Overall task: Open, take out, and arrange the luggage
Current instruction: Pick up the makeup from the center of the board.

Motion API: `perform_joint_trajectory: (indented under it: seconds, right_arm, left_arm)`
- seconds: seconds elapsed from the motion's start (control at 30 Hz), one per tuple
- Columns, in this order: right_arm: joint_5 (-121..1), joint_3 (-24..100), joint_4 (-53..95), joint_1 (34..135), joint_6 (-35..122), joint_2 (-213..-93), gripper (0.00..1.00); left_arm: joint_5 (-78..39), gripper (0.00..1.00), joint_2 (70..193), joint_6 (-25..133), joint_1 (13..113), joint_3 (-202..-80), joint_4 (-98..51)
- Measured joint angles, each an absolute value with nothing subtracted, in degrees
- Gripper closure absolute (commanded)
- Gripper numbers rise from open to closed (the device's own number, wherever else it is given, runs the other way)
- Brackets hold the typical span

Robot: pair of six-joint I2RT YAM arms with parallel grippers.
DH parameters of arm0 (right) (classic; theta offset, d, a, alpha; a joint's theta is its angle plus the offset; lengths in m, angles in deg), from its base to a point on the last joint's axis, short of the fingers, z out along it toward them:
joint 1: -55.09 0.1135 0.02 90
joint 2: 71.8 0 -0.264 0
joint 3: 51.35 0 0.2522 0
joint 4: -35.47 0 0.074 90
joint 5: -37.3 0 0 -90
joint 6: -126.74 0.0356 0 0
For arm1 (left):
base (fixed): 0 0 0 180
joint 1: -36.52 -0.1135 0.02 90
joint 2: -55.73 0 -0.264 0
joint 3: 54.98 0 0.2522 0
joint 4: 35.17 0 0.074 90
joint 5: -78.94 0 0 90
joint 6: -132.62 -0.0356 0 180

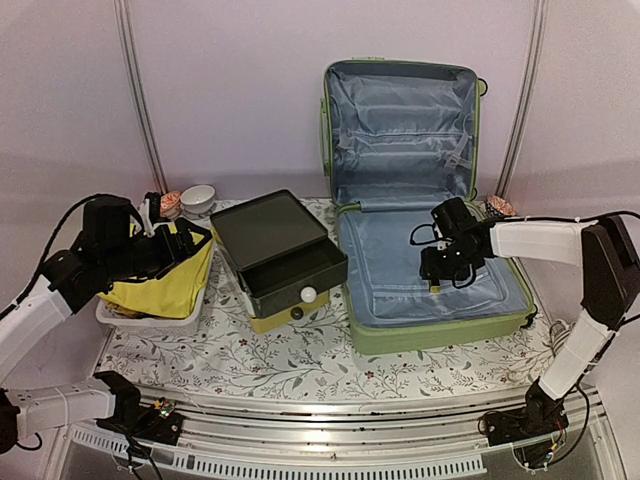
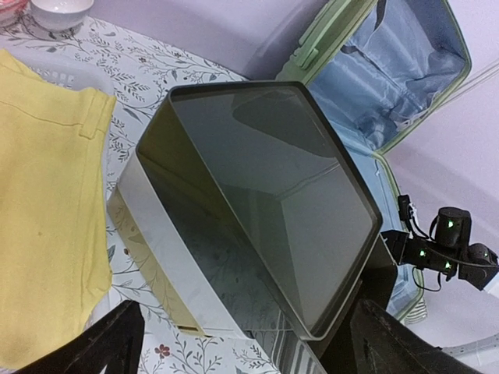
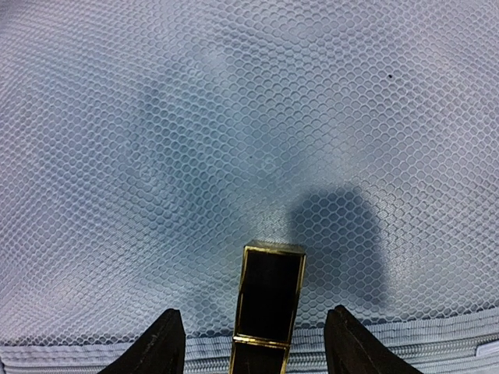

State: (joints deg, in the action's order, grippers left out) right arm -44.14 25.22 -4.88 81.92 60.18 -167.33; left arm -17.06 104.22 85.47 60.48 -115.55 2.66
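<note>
Metal rail [image 1: 330, 425] along near edge, arm bases beside it. Floral-print cloth covers table [image 1: 250, 360]. Left tool [image 2: 249, 354] spread wide, empty, above yellow cloth [image 1: 175, 285] in white basket [image 1: 150, 318]. Dark-lidded drawer box [image 1: 270, 235] mid-table, drawer pulled out. Right tool [image 3: 253, 343] partly open, fingers either side of black gold-edged case [image 3: 269, 300], gaps both sides. Luggage [image 1: 430, 335] on right of table, lying open, lid upright against pale lilac wall [image 1: 240, 90]. White bowl [image 1: 198, 197] far left.
</note>
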Motion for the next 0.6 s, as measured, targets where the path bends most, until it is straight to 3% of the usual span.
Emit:
perform_joint_trajectory:
  seconds: [0.2, 0.47, 0.6]
  right_arm:
    - [-42.1, 25.8, -4.8, 81.9, 59.4, -170.3, 0.47]
    - [-42.2, 25.8, -4.0, 81.9, 57.9, -171.6, 0.73]
    - [-42.8, 25.6, -3.1, 82.0, 55.5, -169.9, 0.74]
  left_arm:
    - [-17.0, 0.06, 103.7, 85.2, 60.5, -115.5, 3.5]
    - [-16.6, 0.06, 103.7, 84.2, 60.5, -115.5, 3.7]
    - [-16.6, 0.06, 103.8, 84.0, 60.5, -115.4, 4.0]
